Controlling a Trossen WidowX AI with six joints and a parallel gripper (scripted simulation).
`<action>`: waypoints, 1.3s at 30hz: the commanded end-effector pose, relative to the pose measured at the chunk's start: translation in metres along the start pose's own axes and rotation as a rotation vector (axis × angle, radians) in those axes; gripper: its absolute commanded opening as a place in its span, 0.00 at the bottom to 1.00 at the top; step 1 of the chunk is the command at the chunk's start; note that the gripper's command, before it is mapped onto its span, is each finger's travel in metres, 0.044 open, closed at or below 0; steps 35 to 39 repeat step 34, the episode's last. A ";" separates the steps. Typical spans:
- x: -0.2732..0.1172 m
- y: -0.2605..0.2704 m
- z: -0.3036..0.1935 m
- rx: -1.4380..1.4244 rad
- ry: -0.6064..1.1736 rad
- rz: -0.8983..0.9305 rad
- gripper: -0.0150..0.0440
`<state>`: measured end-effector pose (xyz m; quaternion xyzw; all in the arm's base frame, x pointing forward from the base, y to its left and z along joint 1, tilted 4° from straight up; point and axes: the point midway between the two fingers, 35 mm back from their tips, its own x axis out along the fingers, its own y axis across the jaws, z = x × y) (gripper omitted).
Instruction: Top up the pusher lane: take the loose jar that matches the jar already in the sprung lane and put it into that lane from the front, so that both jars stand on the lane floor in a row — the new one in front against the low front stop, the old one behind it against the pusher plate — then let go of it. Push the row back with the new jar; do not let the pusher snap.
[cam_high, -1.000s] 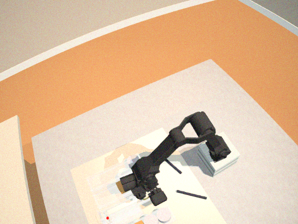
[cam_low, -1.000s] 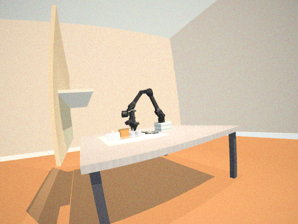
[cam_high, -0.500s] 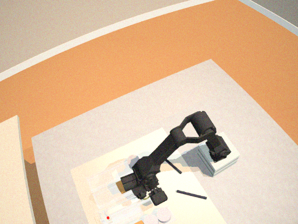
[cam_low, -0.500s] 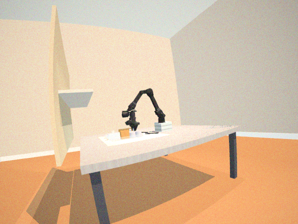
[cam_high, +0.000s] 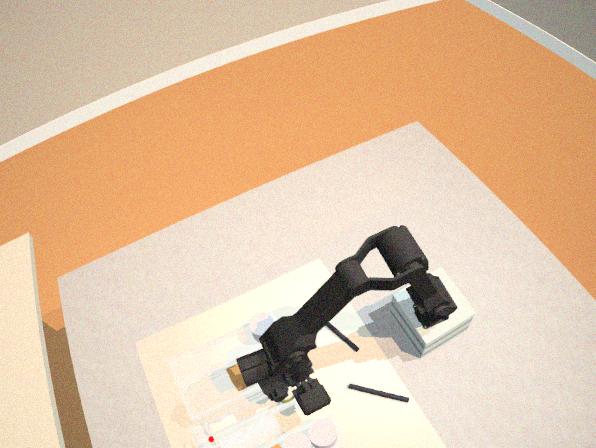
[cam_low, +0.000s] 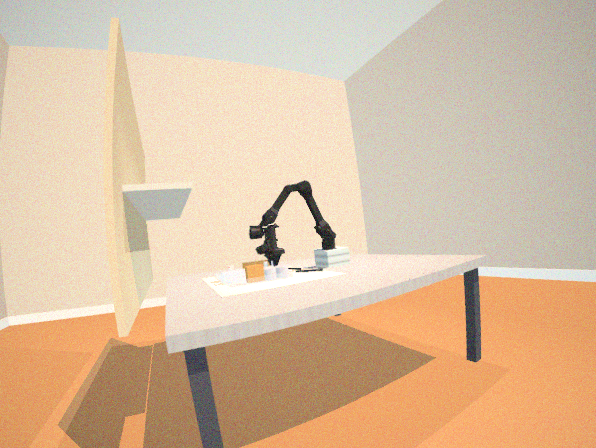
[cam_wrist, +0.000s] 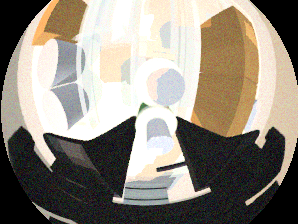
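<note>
My gripper (cam_wrist: 154, 119) (cam_low: 274, 263) points down at the front of the lane, shut on a white-lidded jar (cam_wrist: 156, 126). A sliver of green shows beside that jar. Directly beyond it in the wrist view, in line with it, stands a second jar with a round white-rimmed lid (cam_wrist: 169, 86); the two look touching or nearly so. The pale side wall (cam_wrist: 190, 55) of the lane runs along the right of the row. The low front stop, the jar bottoms and the contact with the pusher plate cannot be made out. The arm hides most of this in the top view.
An orange-brown box (cam_wrist: 225, 75) (cam_high: 236, 376) (cam_low: 253, 271) stands right of the lane in the wrist view, another box (cam_wrist: 65, 21) at upper left. Two pale-lidded jars (cam_wrist: 47, 64) (cam_high: 323, 432) stand left. Another pale lid (cam_high: 260, 324) shows beside the arm. Two dark bars (cam_high: 378, 393) lie nearer the base.
</note>
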<state>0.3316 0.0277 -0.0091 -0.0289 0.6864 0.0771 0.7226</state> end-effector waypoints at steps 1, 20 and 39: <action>0.000 0.000 0.000 0.003 -0.002 0.001 0.61; -0.020 0.000 0.000 0.003 -0.002 0.000 0.76; -0.021 -0.001 -0.021 0.003 0.000 0.000 0.76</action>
